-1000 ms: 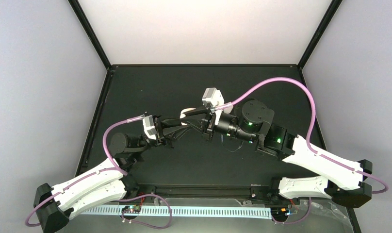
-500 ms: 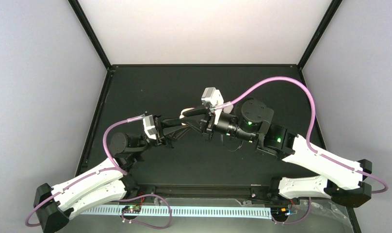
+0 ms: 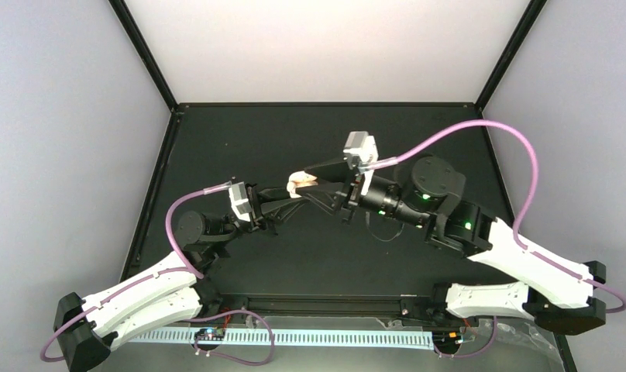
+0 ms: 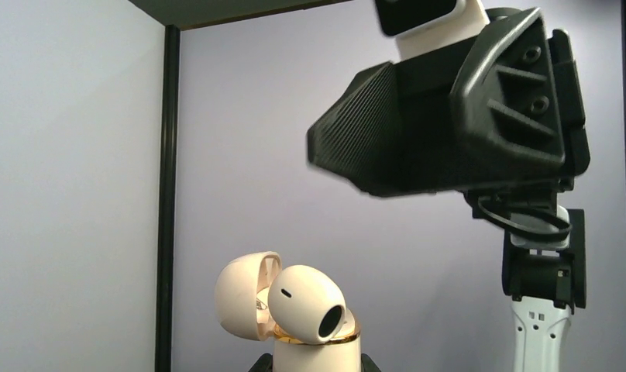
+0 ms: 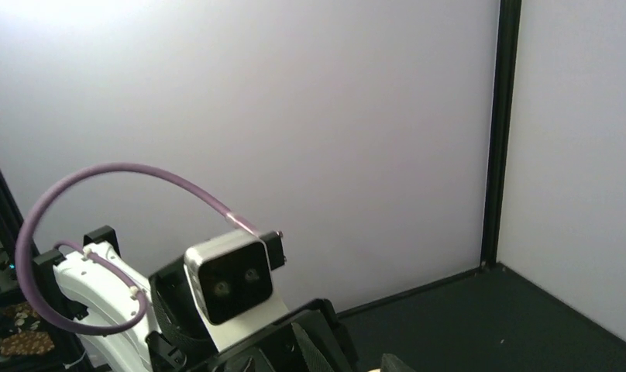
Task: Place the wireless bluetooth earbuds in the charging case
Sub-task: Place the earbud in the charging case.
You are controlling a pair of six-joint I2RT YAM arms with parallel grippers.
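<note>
My left gripper (image 3: 290, 191) is shut on the cream charging case (image 3: 298, 184) and holds it upright above the table. In the left wrist view the case (image 4: 318, 353) has its lid (image 4: 244, 298) swung open to the left. One of the earbuds (image 4: 306, 304) rests tilted in the case's mouth, with its head above the gold rim. The left fingers (image 4: 257, 364) only just show at the bottom edge. My right gripper (image 3: 312, 181) is open, above and to the right of the case. Its ribbed finger (image 4: 364, 147) hangs above and right of the earbud, not touching it.
The black table (image 3: 240, 139) is ringed by pale walls and black corner posts (image 4: 167, 194). Purple cables (image 3: 457, 132) arc above both arms. The right wrist view faces the left arm's wrist camera (image 5: 231, 283) close up.
My right gripper has opened and pulled back to the right, away from the case. The earbud stays on the case's mouth. The left arm has not moved.
</note>
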